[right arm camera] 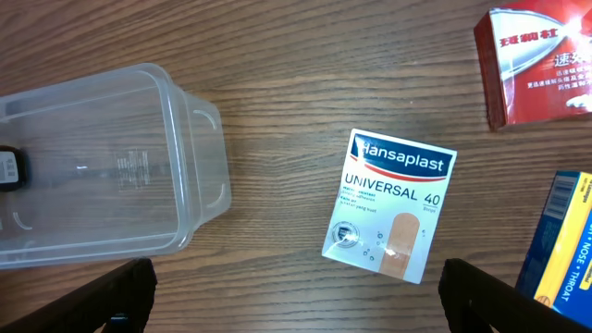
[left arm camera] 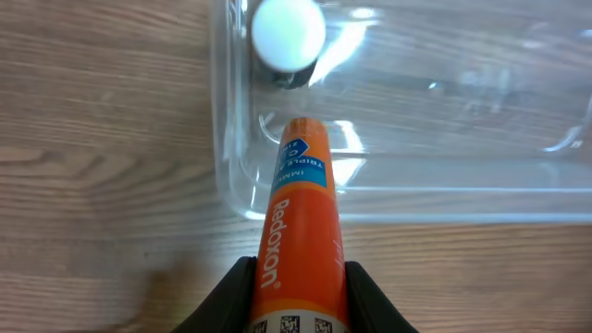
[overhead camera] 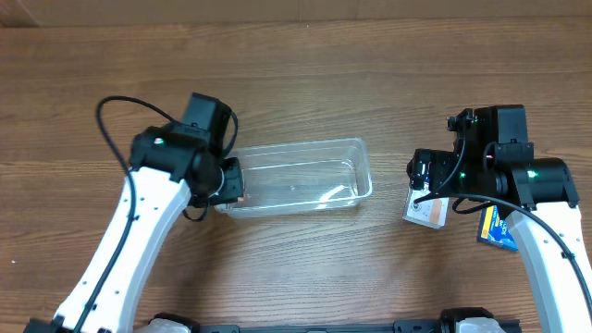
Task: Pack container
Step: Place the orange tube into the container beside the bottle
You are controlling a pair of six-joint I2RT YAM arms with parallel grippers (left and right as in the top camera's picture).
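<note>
while the left gripper pinches an orange tube marked redoxon between its two dark fingers, the tube's far end reaches past the rim of the container and sits over its short end. seen from the overhead camera, the container lies lengthwise on the wooden table, between the two arms, with the left gripper right at its left short end. a white round object with something dark beneath it shows at that same end in the left wrist view; what it is cannot be told.

the right gripper is spread wide, its two fingers at the lower corners of the right wrist view and nothing between them. it hangs over a white hansaplast box that lies flat on the table, just beside the container's right short end but apart from it. a red box lies farther off at the upper right of that view, and a blue and yellow box sits at the right edge, near the hansaplast box. from the overhead camera the right gripper partly covers the hansaplast box, and the blue and yellow box peeks out under the right arm.
</note>
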